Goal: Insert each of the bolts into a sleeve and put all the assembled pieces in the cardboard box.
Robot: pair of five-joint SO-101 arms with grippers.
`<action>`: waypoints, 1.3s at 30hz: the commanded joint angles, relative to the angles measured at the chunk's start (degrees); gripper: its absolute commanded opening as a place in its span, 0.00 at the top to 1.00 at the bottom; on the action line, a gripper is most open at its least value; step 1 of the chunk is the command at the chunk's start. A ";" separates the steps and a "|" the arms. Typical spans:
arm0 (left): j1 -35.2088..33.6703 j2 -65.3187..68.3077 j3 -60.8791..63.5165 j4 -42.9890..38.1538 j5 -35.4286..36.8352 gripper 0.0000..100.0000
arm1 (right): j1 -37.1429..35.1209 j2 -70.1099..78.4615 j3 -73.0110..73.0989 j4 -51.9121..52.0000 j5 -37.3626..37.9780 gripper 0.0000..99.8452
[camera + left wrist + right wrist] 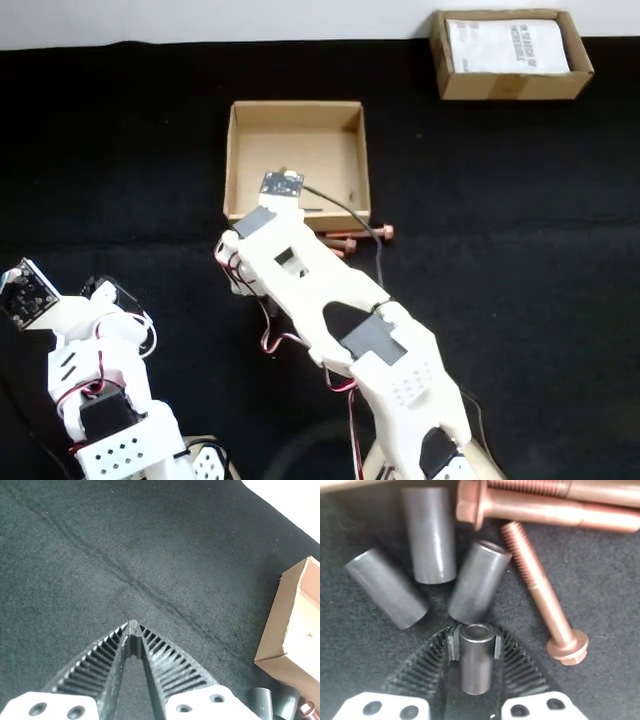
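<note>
**A:** Right gripper (475, 645), state?

**B:** Closed on one sleeve (476, 670). It is pinched across near its open end, and the bore faces away from the wrist.

**A:** Other parts?

**B:** Three loose sleeves (429, 535) lie on the black bench (520, 260) just past the held one. The nearest almost touches its end. A single bolt (540, 597) lies beside them, with its head toward the gripper. Its thread points at two bolts (555, 514) that lie side by side across the far end.

**A:** Position relative to the box (297, 106)?

**B:** In the high view the right arm reaches to the box's near wall. The bolts lie on the bench against that wall, by its right corner. The box floor shows bare cardboard.

**A:** Left gripper (132, 627)?

**B:** Closed, the fingers meeting at the tips with nothing between them. It sits over bare cloth, well apart from the box, and its arm is at the bench's near left.

**A:** Anything else?

**B:** A second box (505, 88) sits at the far right with a printed sheet inside.
</note>
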 commanded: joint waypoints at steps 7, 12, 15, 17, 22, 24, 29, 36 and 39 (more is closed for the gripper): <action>0.04 0.22 0.92 -0.88 0.18 0.99 | 5.14 -0.40 -28.79 18.24 2.55 0.99; 3.21 0.31 0.92 1.14 -4.66 0.99 | 10.95 -0.66 -43.21 25.80 2.64 0.99; 5.58 0.31 0.92 3.43 -8.00 0.99 | 16.40 -4.09 -43.56 25.63 4.31 0.99; 6.64 0.31 0.92 4.57 -9.05 0.99 | 20.09 -6.46 -43.47 25.63 7.12 0.99; 7.96 0.40 0.92 7.21 -9.85 0.99 | 32.84 -11.12 -41.98 25.71 8.00 0.99; 9.98 0.40 0.92 9.23 -10.37 0.99 | 38.55 -13.41 -38.90 25.71 8.09 0.99; 16.04 0.40 0.66 14.15 -17.41 0.99 | 52.62 -20.97 -24.48 25.63 10.37 0.99; 29.85 0.57 -4.35 24.26 -24.53 0.99 | 70.55 -30.99 -4.62 22.02 16.44 0.99; 33.45 3.47 -6.37 26.29 -32.79 0.99 | 77.93 -36.00 2.77 16.48 21.27 0.99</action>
